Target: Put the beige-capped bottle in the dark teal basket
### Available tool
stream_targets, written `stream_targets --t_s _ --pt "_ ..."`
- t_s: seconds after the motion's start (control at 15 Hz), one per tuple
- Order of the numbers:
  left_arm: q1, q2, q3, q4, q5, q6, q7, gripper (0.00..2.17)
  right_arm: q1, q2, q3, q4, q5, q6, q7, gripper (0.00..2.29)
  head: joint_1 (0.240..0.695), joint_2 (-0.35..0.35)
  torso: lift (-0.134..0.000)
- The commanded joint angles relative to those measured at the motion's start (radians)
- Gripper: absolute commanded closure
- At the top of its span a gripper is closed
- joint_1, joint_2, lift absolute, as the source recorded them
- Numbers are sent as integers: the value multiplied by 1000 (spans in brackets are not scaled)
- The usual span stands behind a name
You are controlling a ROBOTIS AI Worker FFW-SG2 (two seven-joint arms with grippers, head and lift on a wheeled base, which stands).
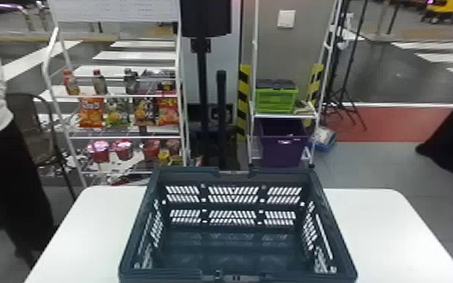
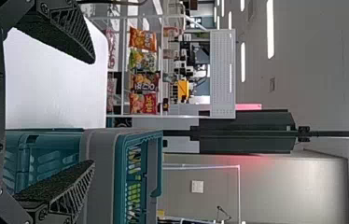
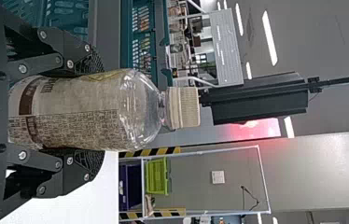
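Black fingers stand spread on the left gripper, near the left side of the dark teal basket, which sits on the white surface. Off the basket's right side, the right gripper pinches the beige-capped bottle, upright. Carried too low, the bottle could clip the basket and twist; its smooth, curved plastic may slip under a weak pinch, or topple if dropped from high.
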State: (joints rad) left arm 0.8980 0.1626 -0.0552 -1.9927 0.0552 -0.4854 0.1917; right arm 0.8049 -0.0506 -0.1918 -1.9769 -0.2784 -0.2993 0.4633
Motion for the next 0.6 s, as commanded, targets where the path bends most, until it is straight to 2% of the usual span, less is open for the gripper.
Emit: stream_targets --t_s 0.0,0.53 --pt "-2 0 0 -1 0 3 0 117 -3 0 0 0 2 4 0 2175 499 0 0" --pt "-8 0 0 -5 2 18 0 117 -12 0 -1 6 7 7 0 2172 499 0 0"
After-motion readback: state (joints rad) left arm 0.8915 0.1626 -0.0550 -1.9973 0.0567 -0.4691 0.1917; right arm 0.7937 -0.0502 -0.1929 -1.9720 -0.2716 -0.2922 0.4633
